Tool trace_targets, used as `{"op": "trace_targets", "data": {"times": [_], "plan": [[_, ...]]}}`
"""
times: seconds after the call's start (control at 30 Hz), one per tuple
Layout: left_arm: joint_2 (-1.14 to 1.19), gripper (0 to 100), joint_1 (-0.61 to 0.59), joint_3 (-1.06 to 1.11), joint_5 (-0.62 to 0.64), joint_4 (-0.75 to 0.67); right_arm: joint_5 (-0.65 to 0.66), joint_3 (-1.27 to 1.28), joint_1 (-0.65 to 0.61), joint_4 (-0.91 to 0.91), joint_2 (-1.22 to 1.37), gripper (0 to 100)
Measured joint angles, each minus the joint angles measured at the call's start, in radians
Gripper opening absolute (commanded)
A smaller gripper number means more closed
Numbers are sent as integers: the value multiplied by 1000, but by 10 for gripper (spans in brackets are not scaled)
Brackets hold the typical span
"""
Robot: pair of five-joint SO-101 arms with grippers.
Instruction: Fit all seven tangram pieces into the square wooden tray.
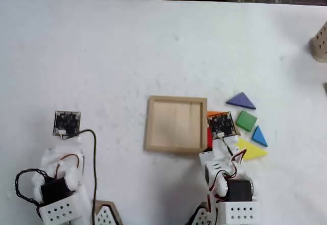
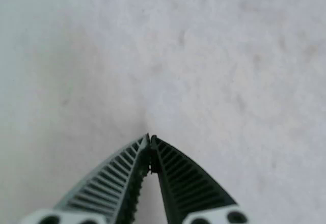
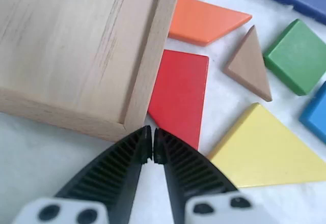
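Right gripper (image 3: pixel 153 145) jaws closed, empty, at wooden tray (image 3: pixel 148 71) corner beside red tangram piece (image 3: pixel 178 96); open first (straddle its long edges). Left gripper (image 2: pixel 150 141) closed, empty.

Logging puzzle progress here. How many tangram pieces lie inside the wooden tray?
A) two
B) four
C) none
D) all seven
C: the floor of the wooden tray is bare, and pieces such as the red piece and the yellow triangle lie on the table beside it.
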Motion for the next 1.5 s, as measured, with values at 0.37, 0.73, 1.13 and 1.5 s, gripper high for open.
{"op": "trace_targets", "data": {"times": [0.37, 0.73, 1.13, 1.5], "plan": [[0, 25, 0, 0, 0, 0, 0, 0, 0, 0, 0, 18], [0, 25, 0, 0, 0, 0, 0, 0, 0, 0, 0, 18], [0, 26, 0, 0, 0, 0, 0, 0, 0, 0, 0, 18], [0, 27, 147, 0, 0, 0, 0, 0, 0, 0, 0, 18]]}}
